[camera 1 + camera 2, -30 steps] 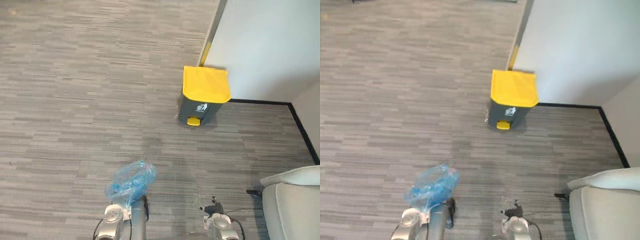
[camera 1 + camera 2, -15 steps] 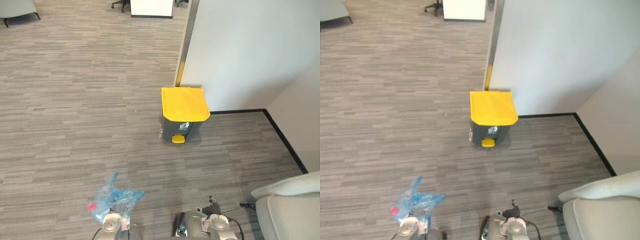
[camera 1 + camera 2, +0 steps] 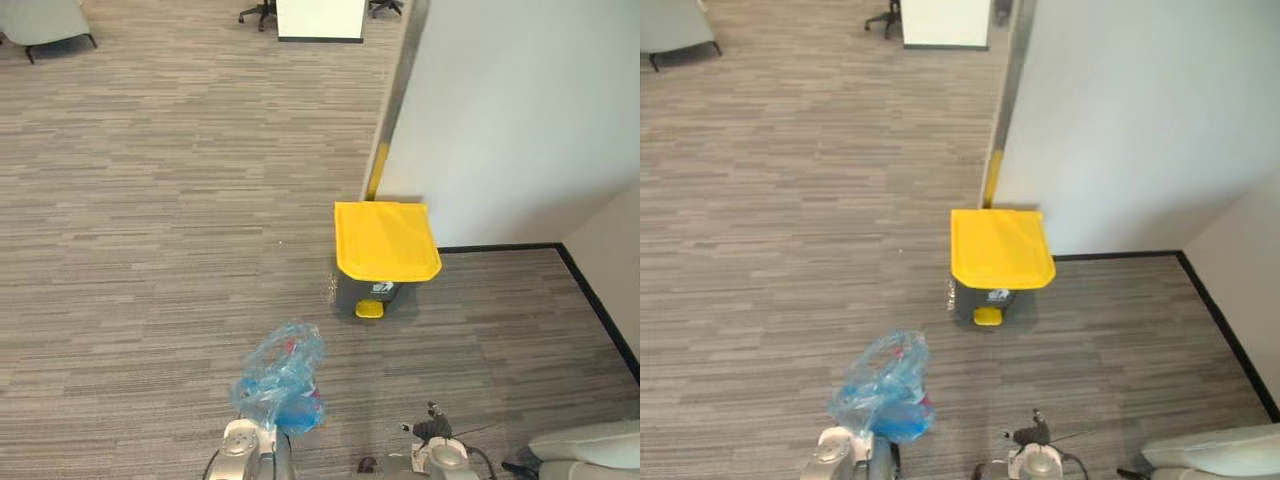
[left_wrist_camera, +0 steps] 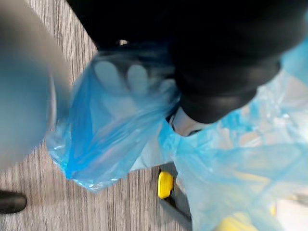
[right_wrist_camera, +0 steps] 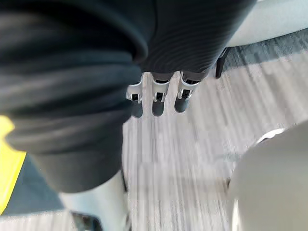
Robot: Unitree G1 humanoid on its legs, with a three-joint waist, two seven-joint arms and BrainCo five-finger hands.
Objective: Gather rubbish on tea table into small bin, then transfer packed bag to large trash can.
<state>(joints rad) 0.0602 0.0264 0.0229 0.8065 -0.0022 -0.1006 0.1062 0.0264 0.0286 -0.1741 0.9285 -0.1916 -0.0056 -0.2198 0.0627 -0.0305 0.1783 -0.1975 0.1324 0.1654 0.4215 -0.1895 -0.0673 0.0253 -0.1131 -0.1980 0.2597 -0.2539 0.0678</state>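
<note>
Carrying the bag (image 3: 282, 385) across to the large trash can (image 3: 385, 262) looked to be the step in hand. Nearest the robot, at about 6 o'clock in the head view, the blue translucent bag rode bunched on top of the left robot hand (image 4: 216, 82). The film draped over that robot hand, its fingers closed on the bag. The right robot hand (image 5: 155, 91) hung empty, fingers (image 5: 156, 94) loose and uncurled, with a pale seat (image 3: 590, 450) at 4 o'clock. Something reddish showed through the bag's film; the rest of its contents were too dim to name.

Farther on, toward 1 o'clock, the grey can stood on the carpet floor (image 3: 150, 250) against a white wall (image 3: 520, 120). Its yellow lid (image 3: 386, 238) lay closed, so nothing inside could be seen. Its yellow pedal (image 3: 370, 311) faced the robot.

Doing this well would likely mean approaching square to the pedal side and getting the lid up first. The bag should ride high enough to clear the rim, since thin film could snag or spill.
</note>
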